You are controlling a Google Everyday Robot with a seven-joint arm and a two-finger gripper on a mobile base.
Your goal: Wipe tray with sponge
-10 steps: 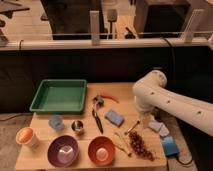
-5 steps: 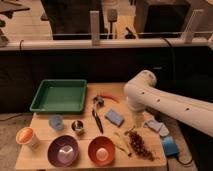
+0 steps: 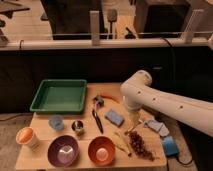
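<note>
Evidently the end effector (image 3: 133, 121) hangs spread just right of the sponge (image 3: 114, 117), poised to grasp it; the green tray (image 3: 59, 107) lies well left on the surface (image 3: 42, 125).

arm (image 3: 167, 102): white, thick tube, small dark dots | pincer (image 3: 134, 120): pale, at arm's lower tip

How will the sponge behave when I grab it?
The sponge is a small block lying flat: probably light, likely to squash under the grip, unlikely to roll. The gripper hangs close beside it.
</note>
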